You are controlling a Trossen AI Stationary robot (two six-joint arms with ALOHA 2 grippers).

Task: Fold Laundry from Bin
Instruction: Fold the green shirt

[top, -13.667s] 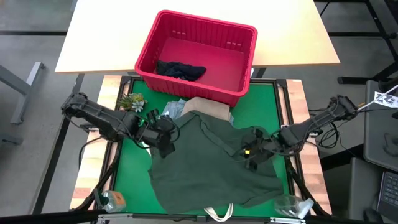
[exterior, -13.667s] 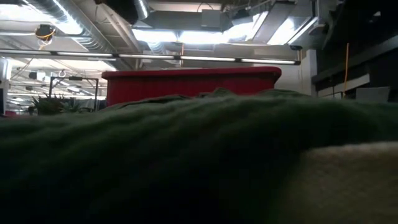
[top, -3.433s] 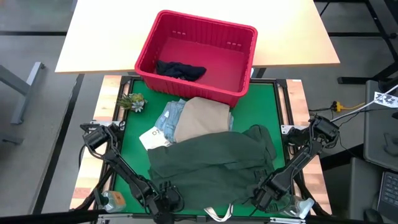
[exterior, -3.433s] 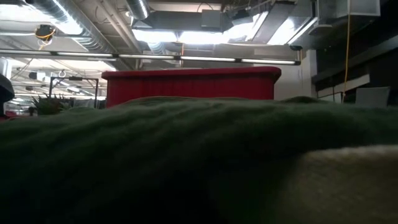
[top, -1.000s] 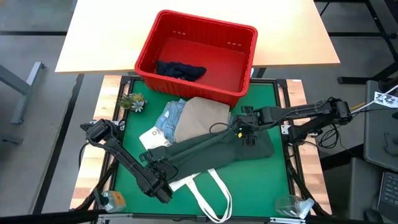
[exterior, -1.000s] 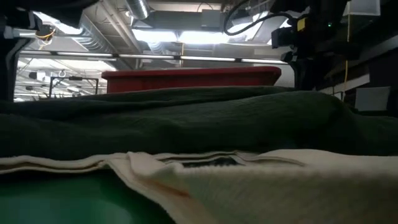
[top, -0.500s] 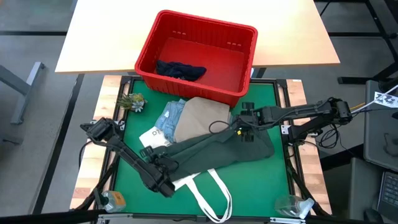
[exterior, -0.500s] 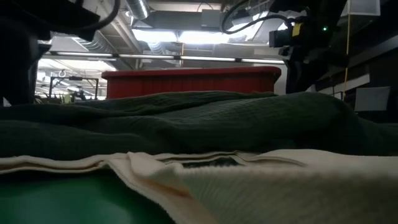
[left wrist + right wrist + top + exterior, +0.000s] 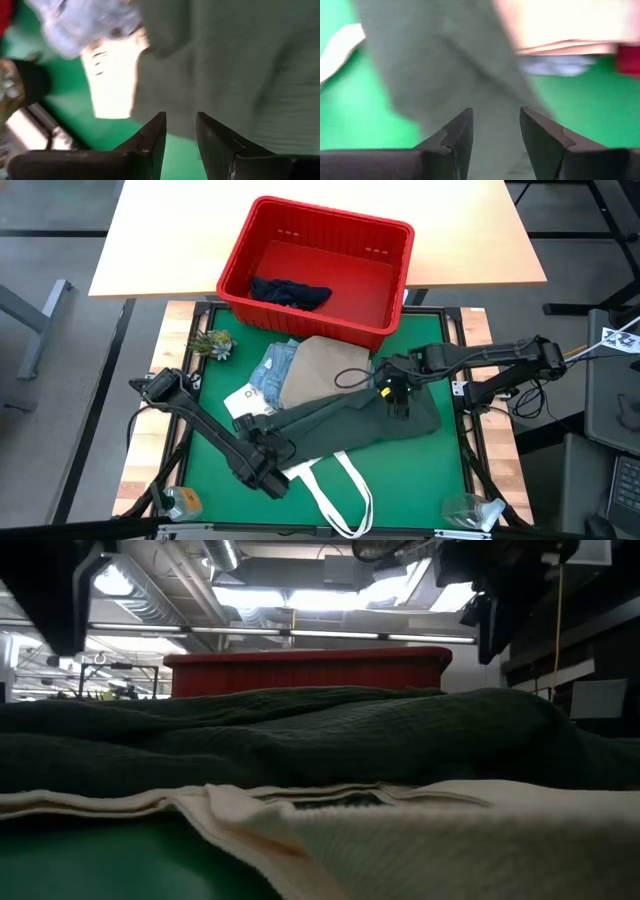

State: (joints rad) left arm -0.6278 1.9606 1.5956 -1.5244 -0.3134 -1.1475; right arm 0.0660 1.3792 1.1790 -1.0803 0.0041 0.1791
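Dark olive shirt (image 9: 345, 420) lies folded in a long band across the middle of the green surface (image 9: 450, 360), running from 8 o'clock toward 3 o'clock. Left pincer (image 9: 262, 452) sits over the band's 8 o'clock end, fingers spread, nothing between them in its wrist view. Right pincer (image 9: 398, 402) sits over the 3 o'clock end, fingers likewise spread and empty. Beige cloth (image 9: 325, 365) and light blue jeans (image 9: 272, 370) lie just beside the shirt toward 12 o'clock. White tote bag (image 9: 335, 485) lies partly under the shirt at 6 o'clock. Red bin (image 9: 385, 290) stands at 12 o'clock with a dark navy garment (image 9: 290, 292) inside.
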